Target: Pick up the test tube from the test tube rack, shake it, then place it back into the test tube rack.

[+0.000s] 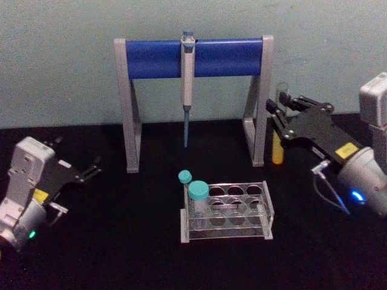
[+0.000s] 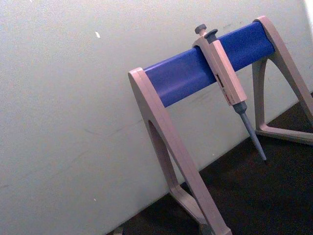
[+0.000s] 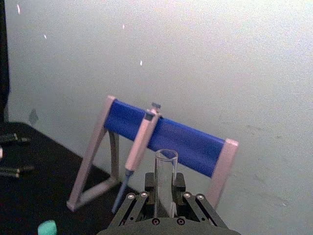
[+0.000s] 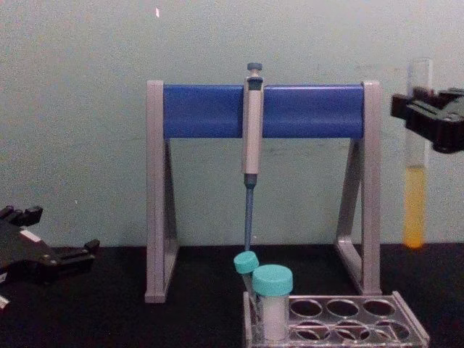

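The left hand [image 1: 75, 156] is seen parked low over the tabletop [image 1: 121, 254], fingers apart, nothing held. The test tube rack [image 1: 227, 235] is set centre-front, before the pipette stand [image 1: 193, 57]. The test tube [image 4: 415, 196] is held upright, raised well right of the rack, clamped near its top by the right hand [image 4: 422, 112]. As it is uncapped, small wrist swings are advised, kept clear of the stand's leg.

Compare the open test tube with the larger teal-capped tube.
The test tube is uncapped and thin; the larger teal-capped tube is capped and wider. The test tube hangs in the right gripper, jaws shut; the capped tube stands in the test tube rack. Both are upright and clear.
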You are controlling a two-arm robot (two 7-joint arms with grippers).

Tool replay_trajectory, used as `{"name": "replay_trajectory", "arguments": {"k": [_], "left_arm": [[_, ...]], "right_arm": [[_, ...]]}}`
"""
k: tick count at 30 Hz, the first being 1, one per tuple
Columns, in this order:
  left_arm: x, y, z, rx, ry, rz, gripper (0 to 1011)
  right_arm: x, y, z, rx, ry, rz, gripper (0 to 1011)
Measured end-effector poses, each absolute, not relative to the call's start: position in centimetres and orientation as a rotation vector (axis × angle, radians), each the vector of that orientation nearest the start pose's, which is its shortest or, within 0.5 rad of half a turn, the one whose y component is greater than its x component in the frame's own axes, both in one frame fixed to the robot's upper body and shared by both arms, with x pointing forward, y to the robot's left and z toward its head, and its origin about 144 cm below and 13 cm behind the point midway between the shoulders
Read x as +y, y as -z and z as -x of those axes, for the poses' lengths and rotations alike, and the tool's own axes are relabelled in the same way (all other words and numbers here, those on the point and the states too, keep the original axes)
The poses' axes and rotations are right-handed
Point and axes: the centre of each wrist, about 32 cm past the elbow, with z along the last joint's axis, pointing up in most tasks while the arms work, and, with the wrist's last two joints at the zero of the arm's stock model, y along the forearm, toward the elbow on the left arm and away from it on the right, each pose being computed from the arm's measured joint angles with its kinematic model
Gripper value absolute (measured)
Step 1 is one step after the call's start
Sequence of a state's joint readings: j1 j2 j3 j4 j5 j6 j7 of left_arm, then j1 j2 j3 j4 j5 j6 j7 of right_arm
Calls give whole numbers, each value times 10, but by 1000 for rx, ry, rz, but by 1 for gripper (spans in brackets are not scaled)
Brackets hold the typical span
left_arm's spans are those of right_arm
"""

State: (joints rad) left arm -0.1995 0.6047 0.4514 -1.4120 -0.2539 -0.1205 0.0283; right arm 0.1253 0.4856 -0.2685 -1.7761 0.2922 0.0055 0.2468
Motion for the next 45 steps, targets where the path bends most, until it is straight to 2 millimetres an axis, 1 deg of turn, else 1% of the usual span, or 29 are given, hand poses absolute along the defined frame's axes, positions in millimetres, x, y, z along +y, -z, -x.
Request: {"name": "replay_trajectory", "arguments": {"k": [3, 8, 9, 14, 19, 21, 24, 25, 27, 31, 35, 38, 42, 45], "left_arm": [[310, -1140, -489, -285, -1248, -305, 1001], [310, -1140, -489, -285, -1248, -304, 1001], [310, -1140, -489, -285, -1248, -304, 1001], [310, -1140, -489, -285, -1248, -304, 1001], [310, -1140, -489, -285, -1248, -304, 1001], [310, -1140, -489, -285, -1248, -304, 1001], [310, -1140, -489, -285, -1248, -304, 1001], [310, -1140, -489, -285, -1248, -304, 1001], [310, -1140, -489, -285, -1248, -304, 1001], [310, -1140, -489, -285, -1248, -304, 1001], [310, -1140, -489, -285, -1248, -304, 1001], [310, -1140, -489, -285, -1248, -305, 1001], [310, -1140, -489, -285, -1248, -304, 1001], [310, -1140, -489, -285, -1248, -304, 1001]], "right_arm": [[-256, -1232, -477, -279, 990, -3, 240], [-246, -1225, -490, -210, 904, -89, 240], [-246, -1225, -490, -210, 904, -89, 240], [-244, -1222, -496, -132, 796, -157, 240], [-251, -1223, -495, -63, 707, -176, 239], [-259, -1227, -491, -26, 659, -167, 240], [-266, -1230, -487, -5, 637, -147, 240], [-271, -1233, -483, 5, 630, -124, 240], [-279, -1237, -478, 12, 632, -87, 240], [-286, -1242, -472, 3, 663, -47, 239], [-292, -1248, -465, -60, 754, 19, 240], [-291, -1249, -463, -99, 798, 37, 240], [-282, -1246, -462, -196, 885, 57, 240], [-274, -1242, -465, -248, 930, 41, 240]]}}
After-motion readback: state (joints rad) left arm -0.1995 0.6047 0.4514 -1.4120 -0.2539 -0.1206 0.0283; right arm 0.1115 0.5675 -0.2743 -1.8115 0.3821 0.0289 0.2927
